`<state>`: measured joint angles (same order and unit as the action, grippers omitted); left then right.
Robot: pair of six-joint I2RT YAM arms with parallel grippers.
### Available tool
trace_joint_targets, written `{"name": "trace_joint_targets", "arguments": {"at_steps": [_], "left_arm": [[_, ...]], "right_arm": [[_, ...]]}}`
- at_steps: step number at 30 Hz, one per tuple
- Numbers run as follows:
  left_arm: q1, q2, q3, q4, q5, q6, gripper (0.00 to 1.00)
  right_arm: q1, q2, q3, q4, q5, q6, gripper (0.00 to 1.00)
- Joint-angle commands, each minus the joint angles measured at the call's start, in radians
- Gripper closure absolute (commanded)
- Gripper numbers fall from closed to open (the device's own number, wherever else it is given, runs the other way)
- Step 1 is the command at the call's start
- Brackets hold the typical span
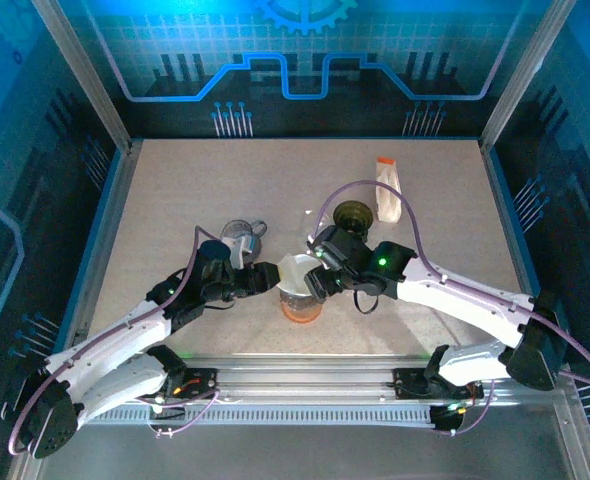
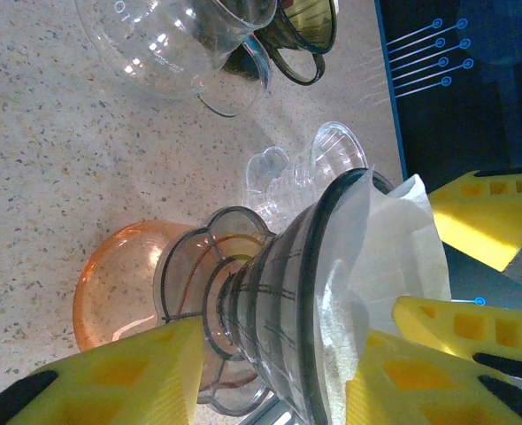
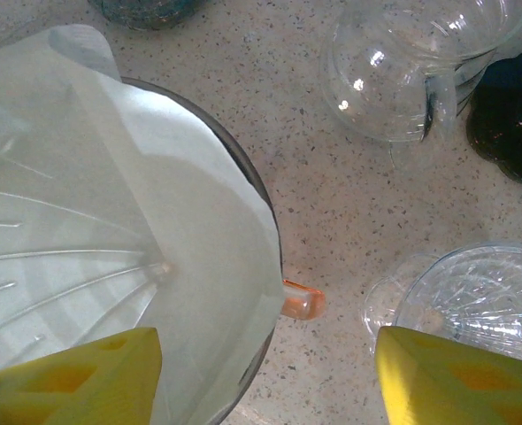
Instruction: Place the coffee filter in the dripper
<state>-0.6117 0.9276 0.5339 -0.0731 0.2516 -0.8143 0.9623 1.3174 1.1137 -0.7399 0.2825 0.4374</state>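
Note:
The white paper coffee filter (image 3: pixel 111 221) lies opened inside the smoky clear dripper (image 2: pixel 279 266), spreading past its rim (image 3: pixel 265 212). My left gripper (image 2: pixel 279 350) is shut on the dripper, one yellow finger at the base and the other at the rim. The dripper sits over an orange cup (image 2: pixel 111 283) near the table's middle (image 1: pixel 300 305). My right gripper (image 3: pixel 270 359) is open above it, with one finger (image 3: pixel 75 381) over the filter's inside and the other (image 3: pixel 456 381) off to the side. From the top, the left gripper (image 1: pixel 265 278) and right gripper (image 1: pixel 317 278) flank the filter (image 1: pixel 297 270).
A glass carafe (image 1: pixel 237 232) stands behind the left gripper. A dark olive dripper (image 1: pixel 354 214) and a filter packet (image 1: pixel 387 190) sit at the back right. A clear plastic dripper (image 3: pixel 473 292) lies close beside the orange cup's handle (image 3: pixel 301 301).

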Motion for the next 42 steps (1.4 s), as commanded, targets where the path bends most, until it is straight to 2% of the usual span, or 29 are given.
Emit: {"name": "trace_joint_targets", "arguments": {"at_steps": [1,7,11,17,26,42], "left_arm": [[-0.004,-0.014,-0.016,-0.003,-0.001,-0.018,0.57],[-0.004,-0.012,-0.011,-0.007,0.0,-0.014,0.57],[-0.005,-0.011,-0.012,-0.005,0.0,-0.016,0.57],[-0.005,-0.013,-0.01,-0.009,0.002,-0.016,0.57],[-0.004,-0.015,-0.005,-0.018,0.002,-0.016,0.57],[-0.004,-0.012,-0.006,-0.014,0.006,-0.016,0.6]], "right_arm": [[0.012,-0.026,-0.002,0.005,0.027,0.009,0.32],[-0.007,-0.037,0.072,0.014,0.023,-0.076,0.28],[-0.098,0.005,0.112,0.03,-0.164,-0.147,0.25],[-0.163,0.101,0.191,0.006,-0.293,-0.301,0.26],[-0.18,0.21,0.269,-0.011,-0.306,-0.388,0.3],[-0.18,0.252,0.263,-0.004,-0.211,-0.349,0.41]]}}
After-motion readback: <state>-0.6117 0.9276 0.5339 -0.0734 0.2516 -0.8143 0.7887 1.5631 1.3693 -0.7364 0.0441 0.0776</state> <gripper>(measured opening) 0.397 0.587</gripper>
